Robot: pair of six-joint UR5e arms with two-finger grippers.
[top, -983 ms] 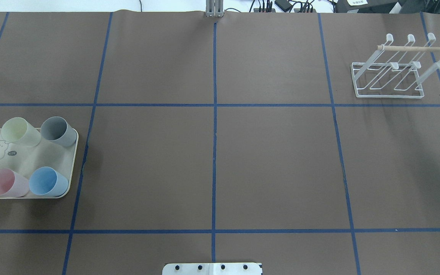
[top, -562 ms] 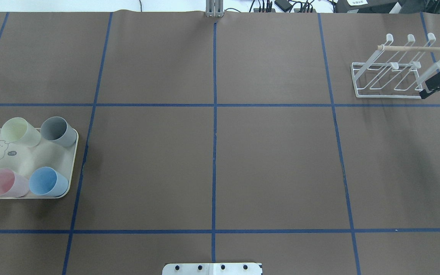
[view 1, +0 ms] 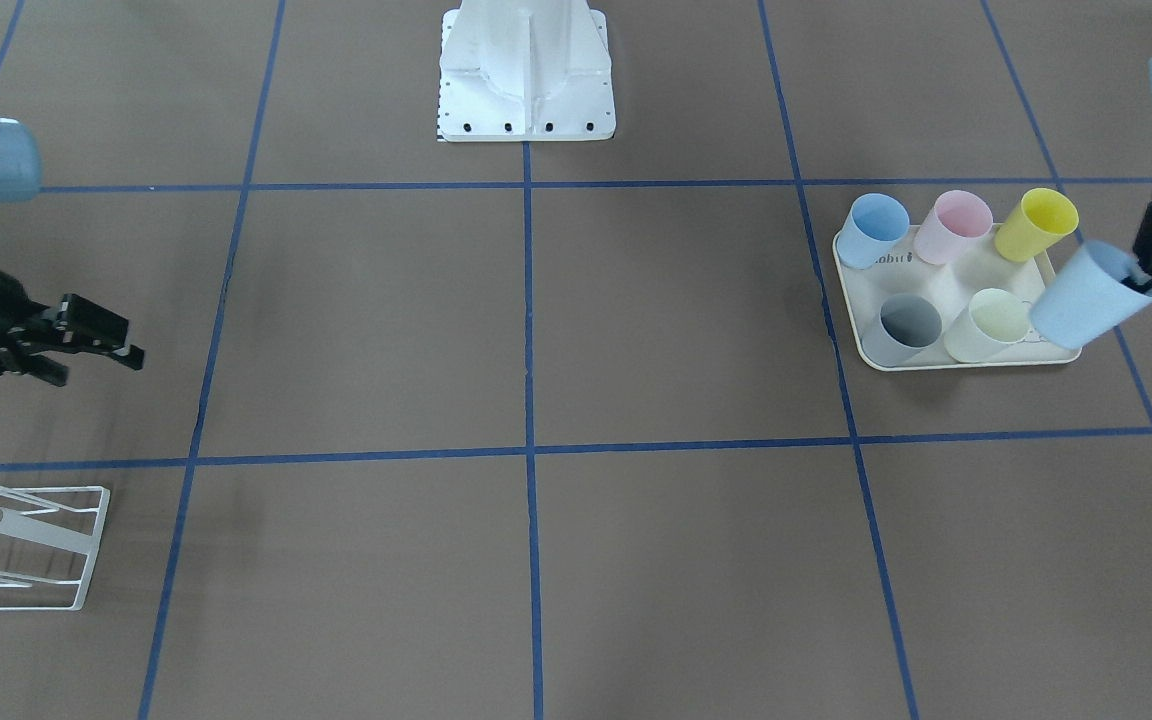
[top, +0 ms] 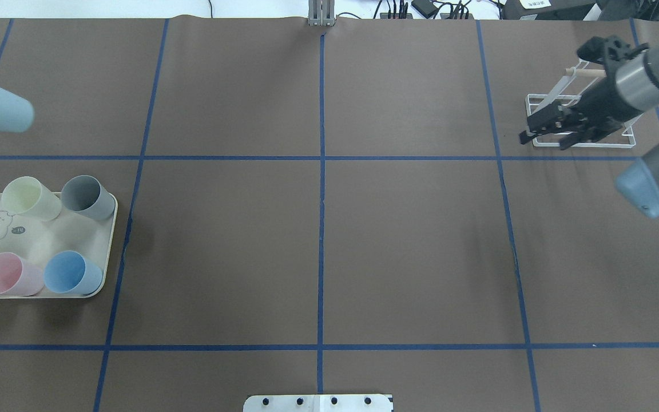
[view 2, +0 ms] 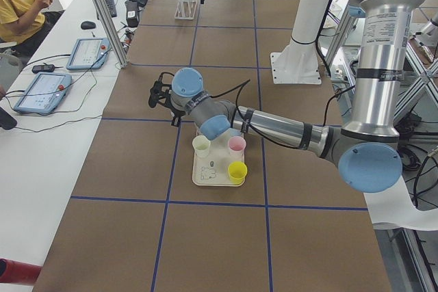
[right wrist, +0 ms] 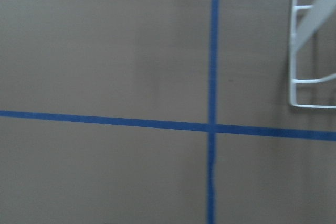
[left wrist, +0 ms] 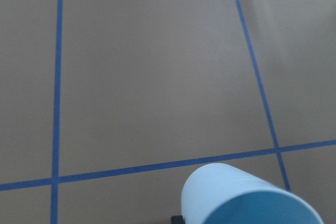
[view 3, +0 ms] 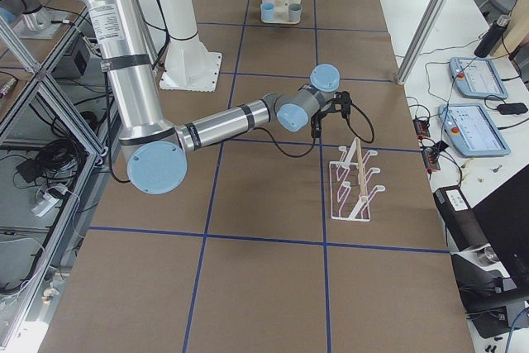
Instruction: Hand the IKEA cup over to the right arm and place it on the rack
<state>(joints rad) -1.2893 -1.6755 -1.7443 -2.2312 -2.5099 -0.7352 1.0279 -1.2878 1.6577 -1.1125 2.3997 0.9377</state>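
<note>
Left gripper (view 1: pixel 1148 268) held raised at far left, clamped on cup (view 1: pixel 1081 300) rim; right gripper (top: pixel 541 140) held raised at far right, jaws spread apart

6 cups (view 1: pixel 876 230), 1 tray (top: pixel 72 234), 1 rack (view 3: pixel 354 181).

Robot lab: gridded table (top: pixel 421 240), teach pendants (view 3: pixel 474 77)

Brown paper (top: pixel 221 240) covers the long table, squared off by blue tape lines (top: pixel 321 229). Along the side opposite the robot runs a white bench (view 2: pixel 41 148) with tablets (view 2: pixel 42 91) and a mouse (view 2: pixel 87 25), where a person in a yellow shirt (view 2: pixel 17 5) sits. An aluminium post (view 2: pixel 104 15) rises at the bench's edge. Cables (view 3: pixel 37 167) lie tangled on the floor under even, bright light.
</note>
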